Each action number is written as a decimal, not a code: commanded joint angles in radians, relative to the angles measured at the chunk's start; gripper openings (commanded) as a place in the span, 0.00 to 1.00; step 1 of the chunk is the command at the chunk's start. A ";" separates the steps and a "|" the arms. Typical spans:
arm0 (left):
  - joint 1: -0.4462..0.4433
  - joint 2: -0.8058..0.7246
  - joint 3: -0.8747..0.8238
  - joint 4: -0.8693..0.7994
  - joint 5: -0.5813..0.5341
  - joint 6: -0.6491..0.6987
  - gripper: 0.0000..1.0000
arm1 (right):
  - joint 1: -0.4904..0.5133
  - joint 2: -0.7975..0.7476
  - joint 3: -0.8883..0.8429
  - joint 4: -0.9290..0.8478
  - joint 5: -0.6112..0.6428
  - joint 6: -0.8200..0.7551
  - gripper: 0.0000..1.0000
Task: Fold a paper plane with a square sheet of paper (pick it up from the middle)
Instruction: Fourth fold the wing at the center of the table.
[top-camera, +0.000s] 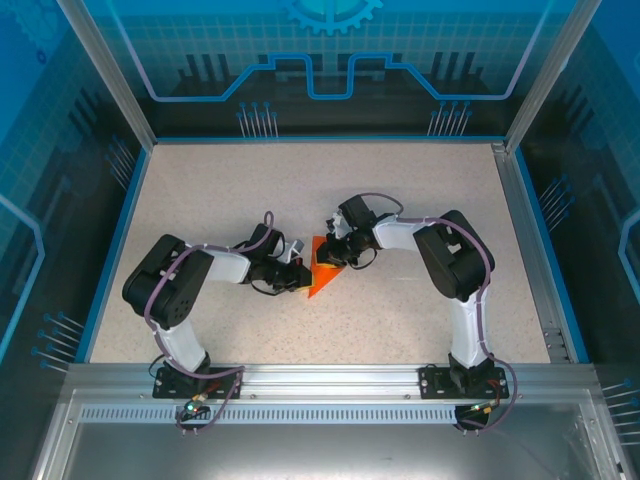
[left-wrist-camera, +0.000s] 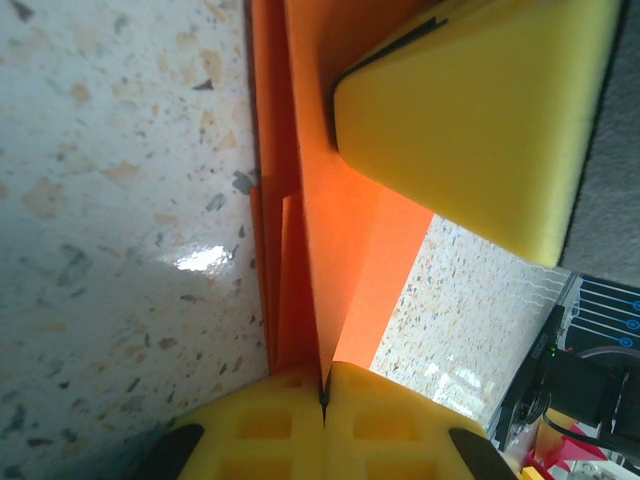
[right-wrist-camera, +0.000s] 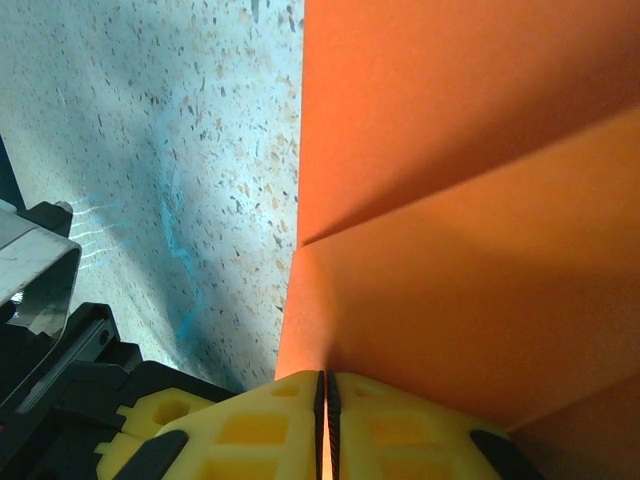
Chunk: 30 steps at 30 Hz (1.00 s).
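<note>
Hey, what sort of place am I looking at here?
Probably a robot test cell or demo booth: a speckled table enclosed by an aluminium frame and blue printed panels.

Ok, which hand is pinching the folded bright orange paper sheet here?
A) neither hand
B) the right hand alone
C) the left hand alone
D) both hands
C: only the left hand is shut on the folded bright orange paper sheet, which runs straight into the closed seam in the left wrist view.
</note>
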 joint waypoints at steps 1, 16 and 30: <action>-0.006 0.069 -0.012 -0.083 -0.081 0.002 0.05 | -0.008 0.038 0.000 -0.047 0.033 -0.013 0.12; -0.006 -0.032 -0.027 -0.073 -0.029 -0.026 0.21 | -0.008 0.040 -0.030 -0.064 0.044 -0.036 0.12; -0.006 -0.092 -0.051 -0.063 -0.020 -0.039 0.14 | -0.008 0.037 -0.042 -0.061 0.042 -0.041 0.12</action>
